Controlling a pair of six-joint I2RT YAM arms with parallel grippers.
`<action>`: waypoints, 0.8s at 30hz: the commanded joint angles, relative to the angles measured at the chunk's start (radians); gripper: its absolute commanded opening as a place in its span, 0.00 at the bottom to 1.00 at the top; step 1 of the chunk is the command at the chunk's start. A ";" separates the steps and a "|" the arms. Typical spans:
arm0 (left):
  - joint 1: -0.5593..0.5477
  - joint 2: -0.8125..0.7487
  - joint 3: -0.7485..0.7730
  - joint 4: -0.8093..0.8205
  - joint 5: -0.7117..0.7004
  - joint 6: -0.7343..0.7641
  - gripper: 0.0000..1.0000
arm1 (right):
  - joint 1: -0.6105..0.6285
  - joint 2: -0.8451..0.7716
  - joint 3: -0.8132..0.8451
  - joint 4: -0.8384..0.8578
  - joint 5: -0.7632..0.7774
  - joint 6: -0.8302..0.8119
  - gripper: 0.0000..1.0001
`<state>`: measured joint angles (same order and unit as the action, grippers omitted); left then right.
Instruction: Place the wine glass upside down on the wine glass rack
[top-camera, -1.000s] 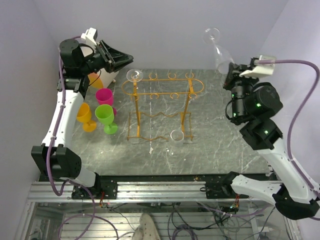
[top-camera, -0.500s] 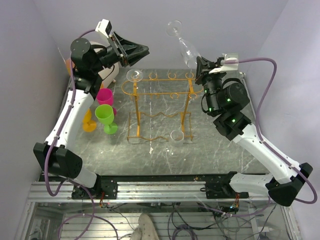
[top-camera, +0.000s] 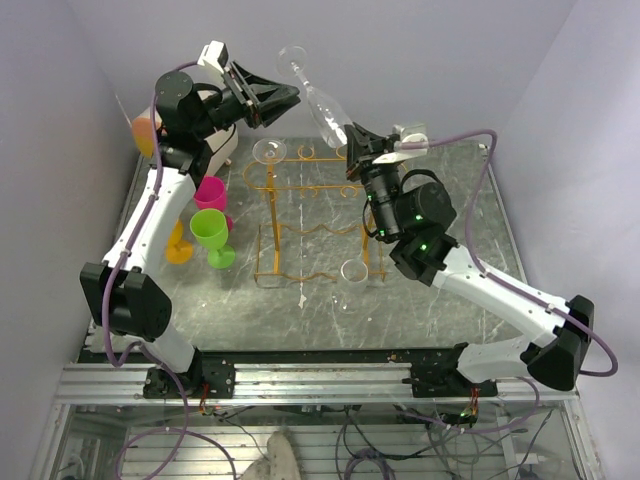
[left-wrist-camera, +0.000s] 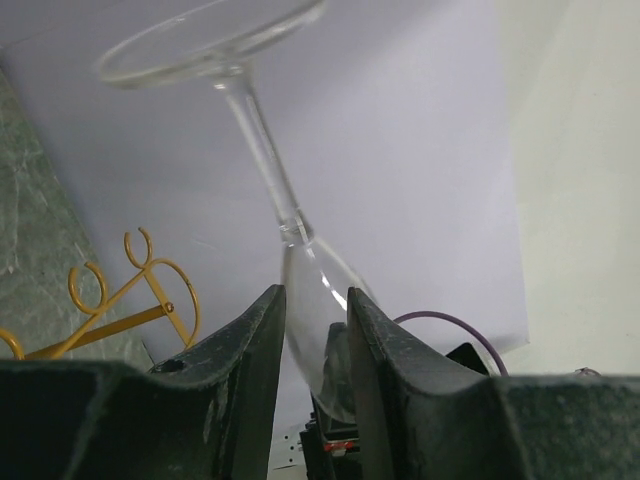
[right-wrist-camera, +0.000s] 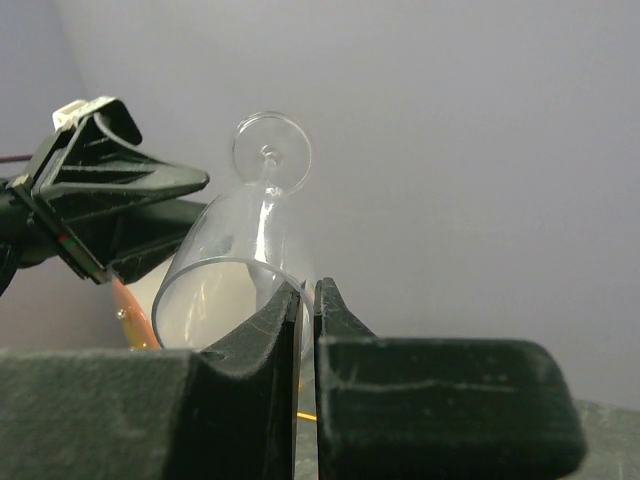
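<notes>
A clear wine glass (top-camera: 318, 105) is held high in the air, tilted, its foot up and to the left. My right gripper (top-camera: 348, 135) is shut on the bowl's rim; in the right wrist view the glass wall (right-wrist-camera: 240, 240) passes between its fingers (right-wrist-camera: 308, 290). My left gripper (top-camera: 292, 97) is open, its tips just left of the glass and apart from it. In the left wrist view the bowl and stem (left-wrist-camera: 265, 150) show beyond the gap of its jaws (left-wrist-camera: 315, 300). The gold wire wine glass rack (top-camera: 325, 187) stands on the table below, its loop hooks (left-wrist-camera: 150, 290) showing.
A clear glass foot (top-camera: 267, 150) sits at the rack's back left corner, and a clear rim (top-camera: 352, 270) shows by its front right leg. Pink (top-camera: 210, 190), green (top-camera: 210, 228) and orange (top-camera: 172, 235) cups stand left of the rack. A beige drum box (top-camera: 143, 133) sits back left.
My right arm has swung left, carrying the glass from the back right to above the rack. My left gripper has moved right to meet it and opened slightly.
</notes>
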<state>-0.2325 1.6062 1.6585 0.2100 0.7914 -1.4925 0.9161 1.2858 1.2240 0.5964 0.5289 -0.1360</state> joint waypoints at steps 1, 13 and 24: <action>-0.001 0.001 0.045 0.053 -0.002 -0.006 0.42 | 0.018 0.024 0.029 0.107 0.014 -0.027 0.00; 0.023 0.007 0.052 -0.003 -0.002 0.050 0.41 | 0.038 0.026 -0.007 0.164 0.021 -0.014 0.00; 0.042 0.056 0.133 -0.033 -0.011 0.095 0.45 | 0.063 0.021 0.023 0.093 0.001 0.002 0.00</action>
<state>-0.2012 1.6505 1.7424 0.1802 0.7879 -1.4273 0.9672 1.3304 1.2213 0.6712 0.5377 -0.1459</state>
